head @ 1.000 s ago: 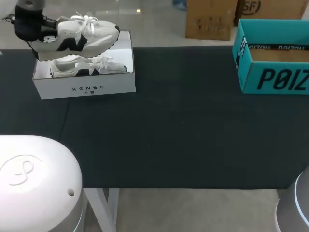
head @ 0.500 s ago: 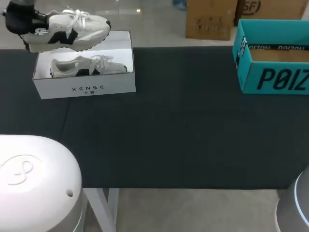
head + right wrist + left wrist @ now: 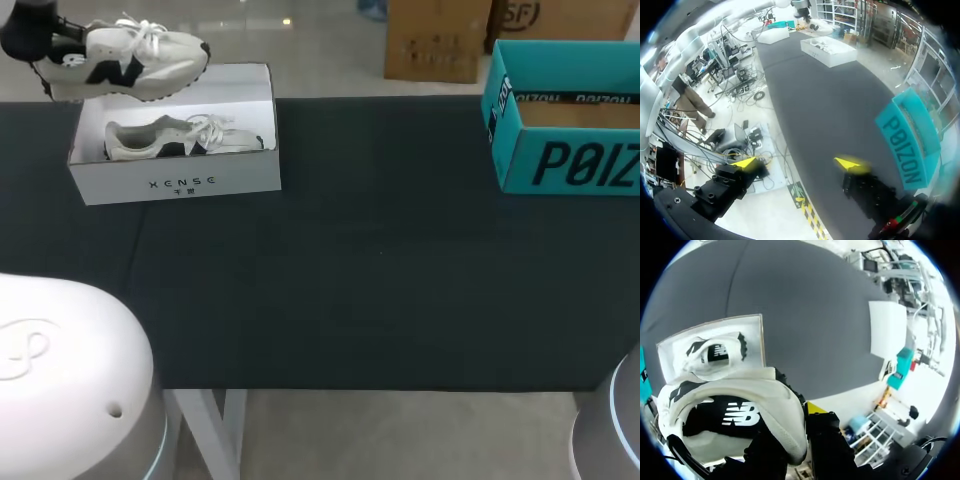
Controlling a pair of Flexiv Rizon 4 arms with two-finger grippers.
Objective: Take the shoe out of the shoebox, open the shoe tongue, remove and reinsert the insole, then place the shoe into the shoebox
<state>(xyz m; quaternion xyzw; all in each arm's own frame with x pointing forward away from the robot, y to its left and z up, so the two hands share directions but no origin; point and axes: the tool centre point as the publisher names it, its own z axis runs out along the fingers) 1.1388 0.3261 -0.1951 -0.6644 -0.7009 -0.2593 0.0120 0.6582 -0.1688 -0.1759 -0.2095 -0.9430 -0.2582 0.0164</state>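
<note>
- My left gripper clamps a white shoe, seemingly by its heel, raised above the far left corner of the white shoebox.
- Another shoe lies inside it.
- My right gripper hangs spread wide near a teal box.

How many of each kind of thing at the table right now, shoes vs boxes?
Shoes: 2, the raised shoe and the boxed shoe
Boxes: 2, the white box and the teal box
Total: 4
</note>
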